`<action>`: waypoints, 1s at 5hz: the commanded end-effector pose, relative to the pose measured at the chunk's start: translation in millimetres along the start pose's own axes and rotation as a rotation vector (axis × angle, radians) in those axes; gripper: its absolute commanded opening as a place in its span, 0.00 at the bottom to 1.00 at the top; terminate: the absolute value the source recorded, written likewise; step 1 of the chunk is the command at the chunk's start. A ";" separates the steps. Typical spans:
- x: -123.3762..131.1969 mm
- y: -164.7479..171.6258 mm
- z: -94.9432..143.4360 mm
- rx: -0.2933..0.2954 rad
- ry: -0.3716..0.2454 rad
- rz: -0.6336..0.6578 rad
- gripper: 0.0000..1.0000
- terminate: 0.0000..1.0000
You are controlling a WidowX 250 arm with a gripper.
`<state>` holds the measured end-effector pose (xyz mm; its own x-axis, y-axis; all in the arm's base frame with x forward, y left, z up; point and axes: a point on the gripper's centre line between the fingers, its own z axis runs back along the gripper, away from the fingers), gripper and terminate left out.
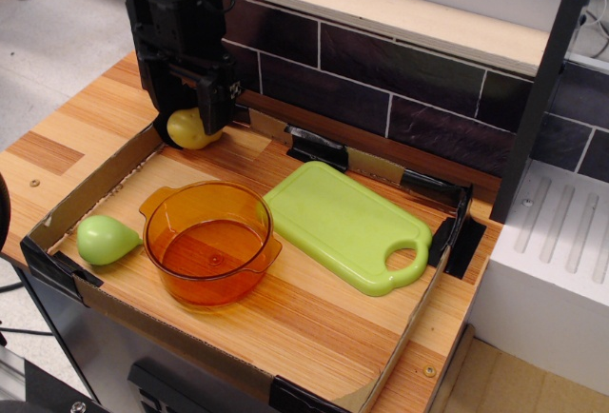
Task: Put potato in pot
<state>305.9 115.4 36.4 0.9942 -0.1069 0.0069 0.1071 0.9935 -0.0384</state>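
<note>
The yellow potato (pixel 185 131) lies in the far left corner of the cardboard tray, against the back wall. My black gripper (pixel 188 120) has come down over it, with the jaws open and one finger on each side; the right finger (pixel 217 107) hides the potato's right part. I see no contact for certain. The transparent orange pot (pixel 211 246) stands empty in the front left of the tray, in front of the potato and a little to its right.
A light green pear-shaped toy (pixel 105 239) lies left of the pot. A flat light green cutting board (pixel 347 225) lies right of the pot. Low cardboard walls (pixel 95 185) ring the tray. A dark tiled wall (pixel 381 80) rises behind.
</note>
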 end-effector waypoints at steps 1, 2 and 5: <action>8.0 1.6 -4.7 0.042 -0.073 -0.025 1.00 0.00; 10.7 1.5 -12.4 0.053 -0.076 0.004 1.00 0.00; 8.8 5.7 12.2 0.024 -0.132 0.100 0.00 0.00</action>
<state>304.7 116.2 29.1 0.9969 0.0037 0.0791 0.0008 0.9984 -0.0573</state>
